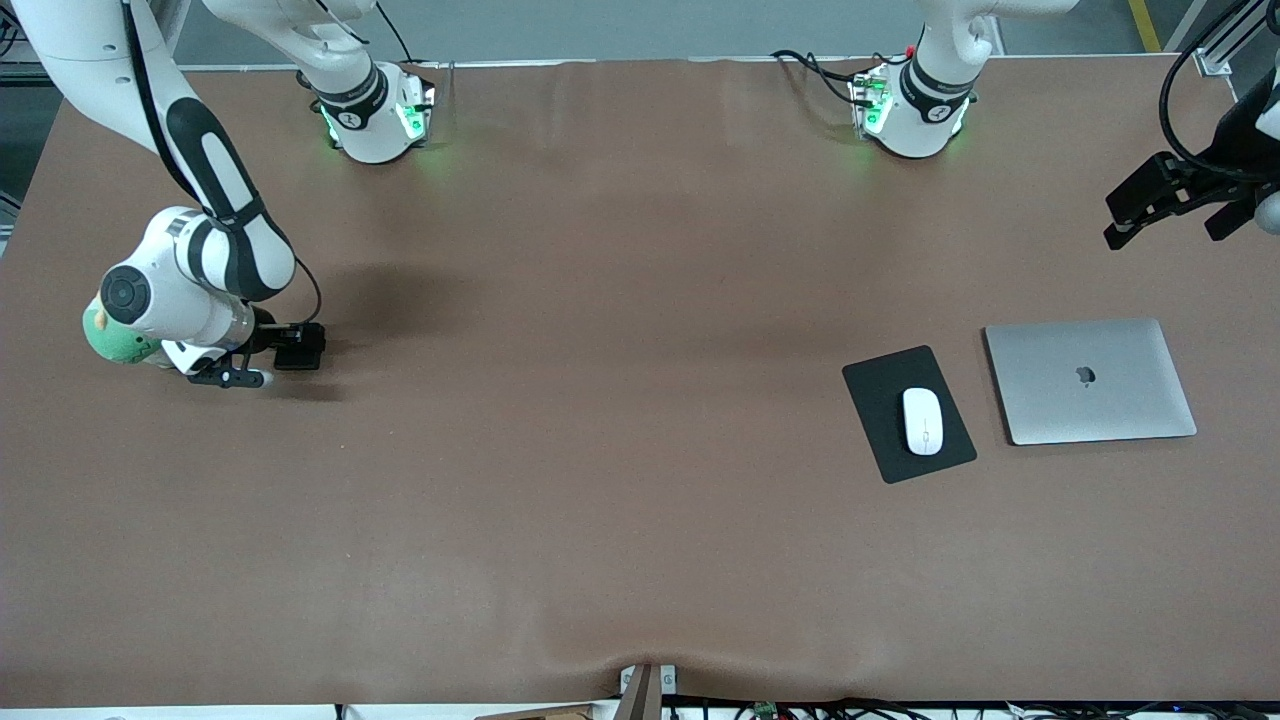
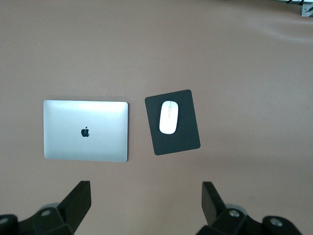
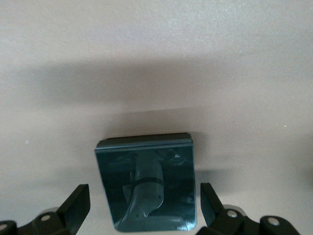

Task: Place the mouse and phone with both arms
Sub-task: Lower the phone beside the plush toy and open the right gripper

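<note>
**Phone down, mouse already on its pad**

While the left gripper (image 1: 1165,215) waited wide open over the left arm's end of the table, the mouse (image 1: 922,420) sat on the mouse pad (image 1: 875,385) beside the laptop (image 1: 1090,380). At the right arm's end, the right gripper (image 3: 145,205) stood spread around the phone (image 3: 146,186), which looked set down on the table. Next, it likely needed only a straight lift clear.

R arm low, right pincer (image 3: 145,208) open; L arm raised, left pincer (image 2: 145,205) open.
</note>
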Robot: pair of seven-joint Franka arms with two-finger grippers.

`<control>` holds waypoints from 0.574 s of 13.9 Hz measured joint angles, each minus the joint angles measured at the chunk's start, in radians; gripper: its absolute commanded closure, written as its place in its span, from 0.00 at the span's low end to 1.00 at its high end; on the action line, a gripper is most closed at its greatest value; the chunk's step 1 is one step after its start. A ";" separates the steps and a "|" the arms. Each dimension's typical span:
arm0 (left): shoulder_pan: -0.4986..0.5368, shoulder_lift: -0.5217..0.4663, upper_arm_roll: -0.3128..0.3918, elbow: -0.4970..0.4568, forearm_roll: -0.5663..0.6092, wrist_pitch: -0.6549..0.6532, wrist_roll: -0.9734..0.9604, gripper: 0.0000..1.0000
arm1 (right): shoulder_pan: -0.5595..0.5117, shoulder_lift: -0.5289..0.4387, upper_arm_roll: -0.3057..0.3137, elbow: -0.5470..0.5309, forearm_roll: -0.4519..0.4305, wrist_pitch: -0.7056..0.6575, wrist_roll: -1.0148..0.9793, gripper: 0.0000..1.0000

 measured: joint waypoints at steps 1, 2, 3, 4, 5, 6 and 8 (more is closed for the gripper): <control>0.000 0.000 0.000 0.000 0.000 0.000 0.000 0.00 | 0.000 -0.003 0.000 0.037 0.000 -0.064 0.000 0.00; 0.000 0.000 0.000 0.000 0.000 0.001 0.000 0.00 | 0.000 -0.005 -0.001 0.082 0.000 -0.136 0.000 0.00; 0.000 0.000 0.000 0.000 0.000 0.001 0.000 0.00 | 0.000 -0.008 -0.004 0.132 0.000 -0.213 0.000 0.00; 0.000 0.000 0.000 0.000 0.000 0.001 0.000 0.00 | -0.001 -0.011 -0.010 0.186 0.000 -0.295 0.000 0.00; -0.001 0.000 -0.001 0.000 0.000 0.001 0.000 0.00 | -0.001 -0.015 -0.018 0.242 0.000 -0.382 0.000 0.00; -0.001 0.000 -0.001 0.000 0.000 0.001 0.000 0.00 | -0.002 -0.021 -0.026 0.295 0.000 -0.461 0.000 0.00; -0.002 0.000 -0.002 0.000 0.000 0.001 0.000 0.00 | -0.006 -0.029 -0.041 0.388 -0.005 -0.591 0.000 0.00</control>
